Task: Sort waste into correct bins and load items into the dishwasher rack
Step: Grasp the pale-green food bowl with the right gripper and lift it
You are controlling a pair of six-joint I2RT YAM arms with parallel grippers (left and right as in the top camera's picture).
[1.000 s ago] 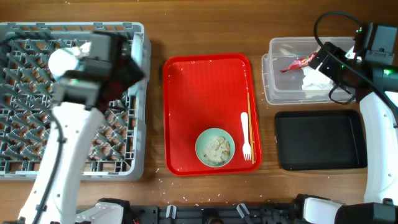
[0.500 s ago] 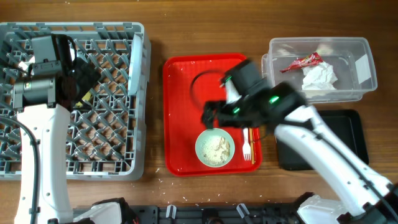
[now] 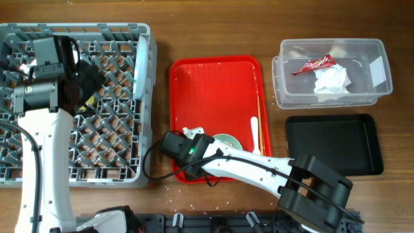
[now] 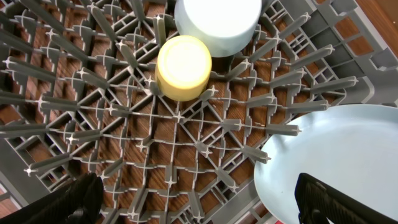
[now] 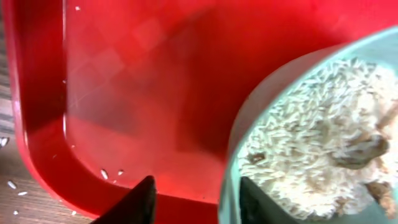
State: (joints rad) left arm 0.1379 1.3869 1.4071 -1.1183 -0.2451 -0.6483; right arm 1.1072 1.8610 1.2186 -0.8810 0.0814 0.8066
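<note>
We find the right gripper [image 5: 198,200] partly open, its fingers astride the rim of the mint bowl [image 5: 231,155]. One finger is outside over the red serving tray [image 5: 124,93] and the other is over the rice scraps [image 5: 305,130], not pinching. The left gripper [image 4: 199,193] hangs wide open, holding nothing, over the dishwasher rack [image 4: 124,143]. The rack holds the upturned yellow cup [image 4: 183,65], a pale blue dish [image 4: 217,22] just beside it and the plate [image 4: 336,162] — the clear tub [image 3: 381,87] holds the red wrapper [image 3: 314,63] and napkin [image 3: 332,79], while the fork [image 3: 256,139] and chopsticks [image 3: 259,116] lie on the red tray.
</note>
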